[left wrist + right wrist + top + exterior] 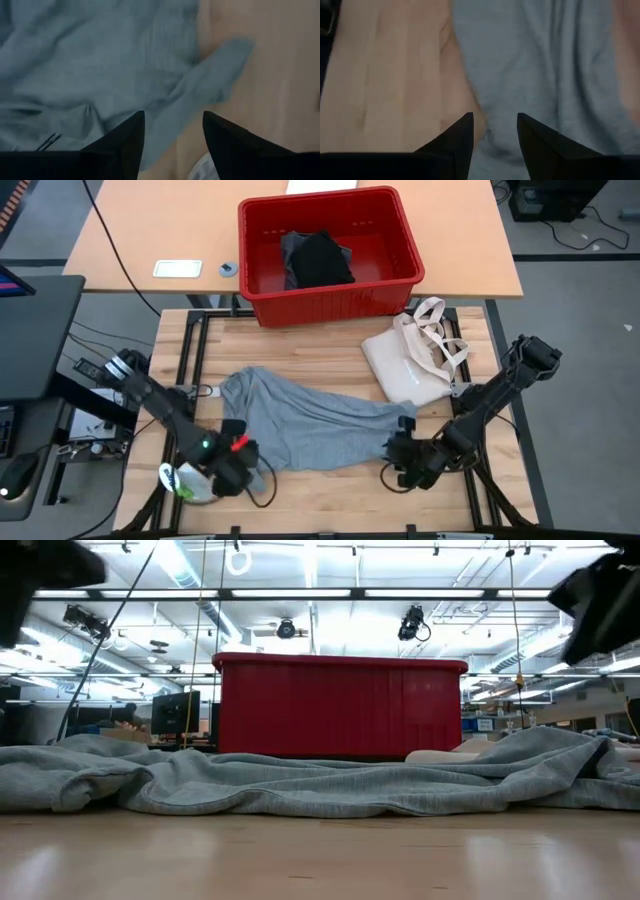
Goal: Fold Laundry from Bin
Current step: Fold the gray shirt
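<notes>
Both end effectors are standing open, your left end effector and right end effector hovering well above T-shirt edges; closing now is probably pinching only air.

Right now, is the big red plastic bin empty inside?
No, the high view shows a dark, crumpled cloth garment lying inside the big red plastic bin.
</notes>
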Robot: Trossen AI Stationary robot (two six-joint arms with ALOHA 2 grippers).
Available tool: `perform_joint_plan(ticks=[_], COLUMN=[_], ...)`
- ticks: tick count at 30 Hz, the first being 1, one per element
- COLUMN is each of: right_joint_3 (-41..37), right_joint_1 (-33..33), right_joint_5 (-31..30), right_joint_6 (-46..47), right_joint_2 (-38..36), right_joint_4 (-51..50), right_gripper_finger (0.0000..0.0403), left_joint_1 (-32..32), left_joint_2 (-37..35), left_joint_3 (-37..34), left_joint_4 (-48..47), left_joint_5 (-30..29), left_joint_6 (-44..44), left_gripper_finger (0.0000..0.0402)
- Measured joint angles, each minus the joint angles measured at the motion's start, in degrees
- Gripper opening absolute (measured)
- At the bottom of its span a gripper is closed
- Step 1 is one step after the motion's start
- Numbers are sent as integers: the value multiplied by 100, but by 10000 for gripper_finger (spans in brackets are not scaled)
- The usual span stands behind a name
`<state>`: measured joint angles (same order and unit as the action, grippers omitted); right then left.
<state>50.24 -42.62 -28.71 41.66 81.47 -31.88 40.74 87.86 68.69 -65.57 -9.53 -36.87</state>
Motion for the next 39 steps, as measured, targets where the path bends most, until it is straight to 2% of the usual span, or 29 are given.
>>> perform_joint_plan(ticks=[4, 10, 12, 14, 16, 18, 23, 33, 36, 39], right_joint_3=[0, 0, 0, 0, 0, -1, -256, -507, -507, -507], right_joint_1=[6, 57, 79, 80, 80, 80, -17, -6, -6, -6], right_joint_5=[-918, -2140, -2420, -2581, -2632, -2604, -2544, -2538, -2549, -2544], right_joint_6=[-89, -924, -1058, -1070, -1053, -1042, -1039, -1194, -1293, -1298], right_joint_2=[0, -1, -2, -2, -2, -1, 0, 0, 0, 0], right_joint_4=[250, 1037, 1239, 1303, 1327, 1316, 1687, 2013, 2085, 2098], right_gripper_finger=[158, 158, 158, 158, 158, 158, 158, 158, 158, 158], left_joint_1=[146, 56, -55, -273, -507, -676, -847, -1381, -1468, -1494], left_joint_2=[430, 1205, 1353, 1439, 1493, 1429, 1444, 1446, 1446, 1446], left_joint_3=[-68, -5, -9, -78, -101, -91, -370, -1294, -1491, -1425], left_joint_4=[-506, -1333, -1530, -1651, -1703, -1764, -1389, -558, -322, -507], left_joint_5=[-33, -33, 5, -30, 120, 128, 245, 776, 802, 750], left_joint_6=[80, 1270, 1076, 479, -124, -229, 310, 712, 842, 925], left_gripper_finger=[188, 181, 181, 181, 181, 181, 181, 177, 142, 55])
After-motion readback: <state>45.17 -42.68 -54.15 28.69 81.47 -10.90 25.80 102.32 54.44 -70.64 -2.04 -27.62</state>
